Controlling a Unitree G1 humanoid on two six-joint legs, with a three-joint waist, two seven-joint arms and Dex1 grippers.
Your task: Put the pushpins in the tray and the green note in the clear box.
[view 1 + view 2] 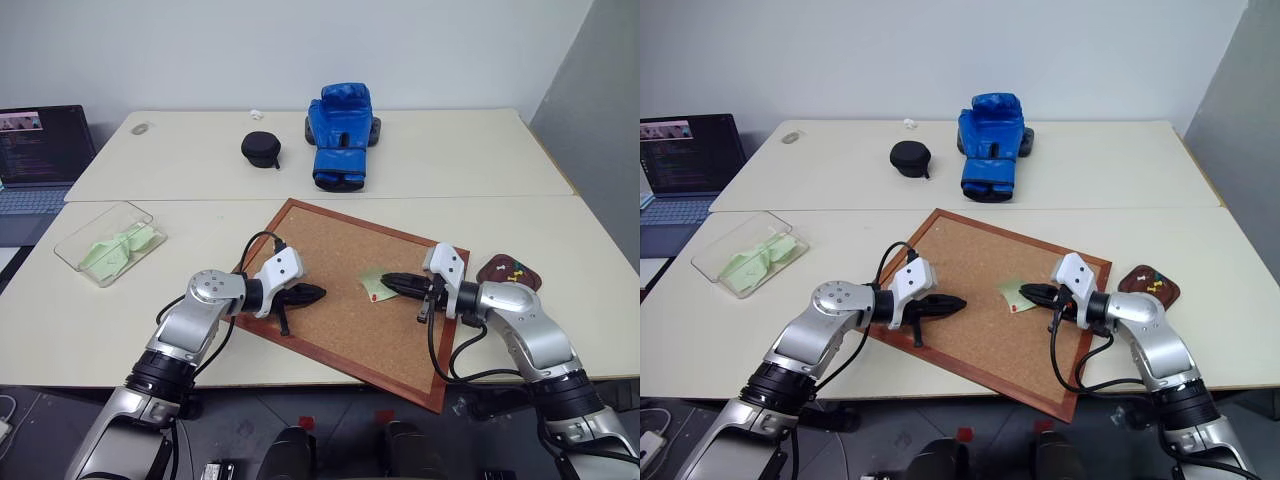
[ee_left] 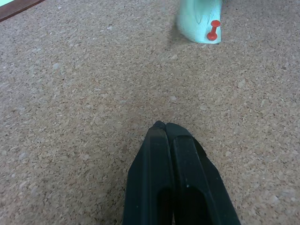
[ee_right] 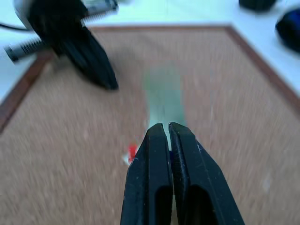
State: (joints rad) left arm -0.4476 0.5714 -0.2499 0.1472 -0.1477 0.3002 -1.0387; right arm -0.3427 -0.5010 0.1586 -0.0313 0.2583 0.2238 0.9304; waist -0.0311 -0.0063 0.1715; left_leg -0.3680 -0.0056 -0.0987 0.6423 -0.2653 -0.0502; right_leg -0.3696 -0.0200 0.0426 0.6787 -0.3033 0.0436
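The green note (image 1: 372, 281) is on the cork board (image 1: 330, 240), and one edge of it runs under the tips of my right gripper (image 1: 386, 282), which is shut above it. A red pushpin (image 2: 213, 30) sticks in the note's near corner. The note looks curled up off the cork in the left wrist view. My left gripper (image 1: 320, 293) is shut and holds nothing, low over the board's left part and pointing at the note. The dark oval tray (image 1: 497, 268) with small pushpins (image 1: 517, 268) in it lies right of the board. The clear box (image 1: 72, 243), at far left, holds pale green papers.
A blue boxing glove (image 1: 340, 135) and a black round zip case (image 1: 261, 148) sit on the far table. An open laptop (image 1: 35, 150) is at the far left. The cork board lies askew, its near corner reaching the table's front edge.
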